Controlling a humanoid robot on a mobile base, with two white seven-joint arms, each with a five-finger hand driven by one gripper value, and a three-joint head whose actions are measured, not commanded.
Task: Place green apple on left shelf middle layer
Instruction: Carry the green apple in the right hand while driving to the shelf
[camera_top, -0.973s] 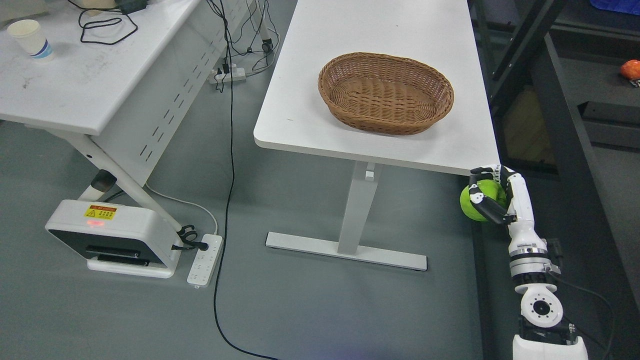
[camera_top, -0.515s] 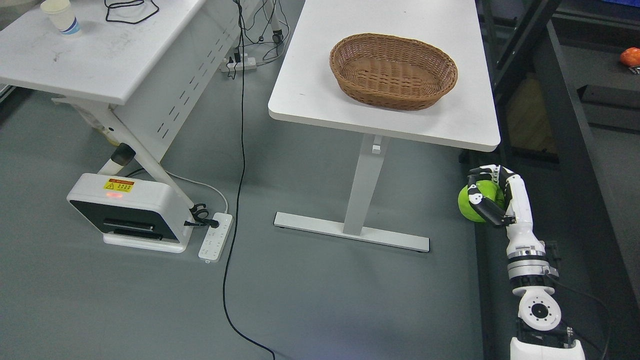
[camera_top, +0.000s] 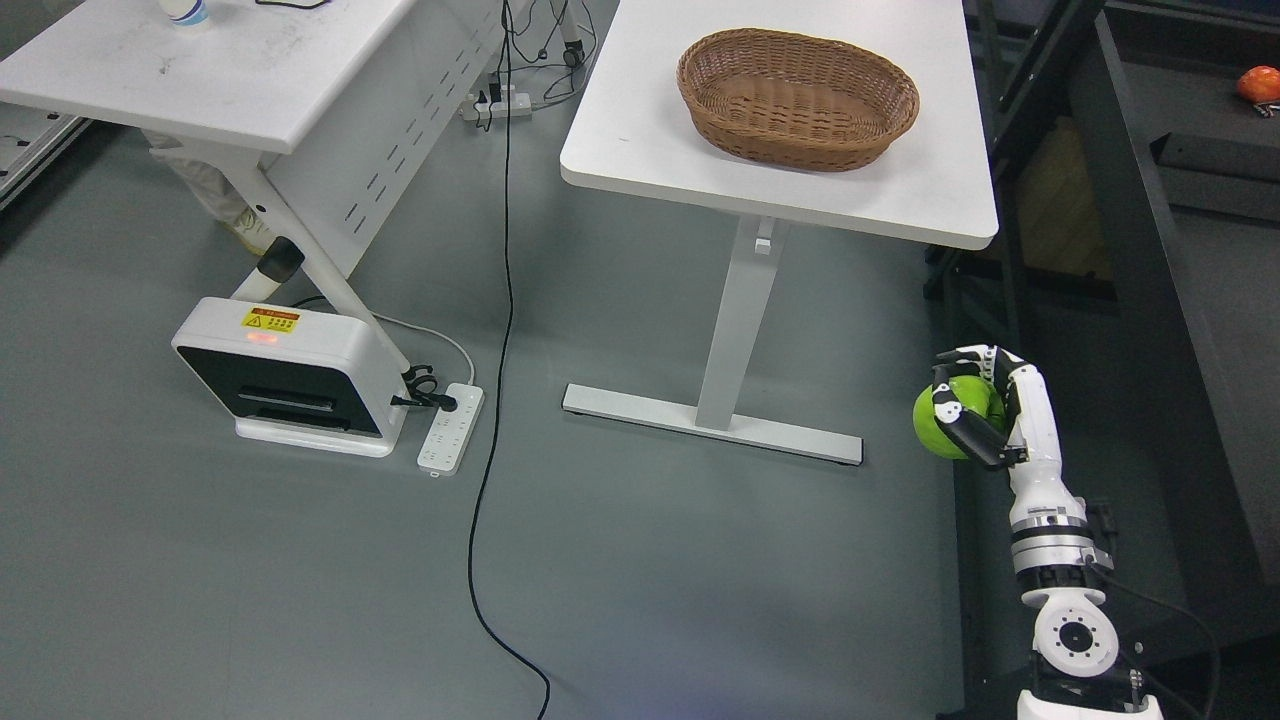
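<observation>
Green apple is in our right hand, low on the right side of the view, with the fingers wrapped tight around it. We're holding it out over the grey floor, well below the edge of the white table and off to the right of its foot. Our right arm comes up from the bottom right corner, and the left arm isn't showing anywhere.

On that table we've got a brown wicker basket, sitting midway between the left and right edges. Another white table is off at upper left, with a white box-shaped device by its leg and a power strip just beside that. A black cable runs down across the floor. Dark shelving lines the right edge, with something orange on it at the top right.
</observation>
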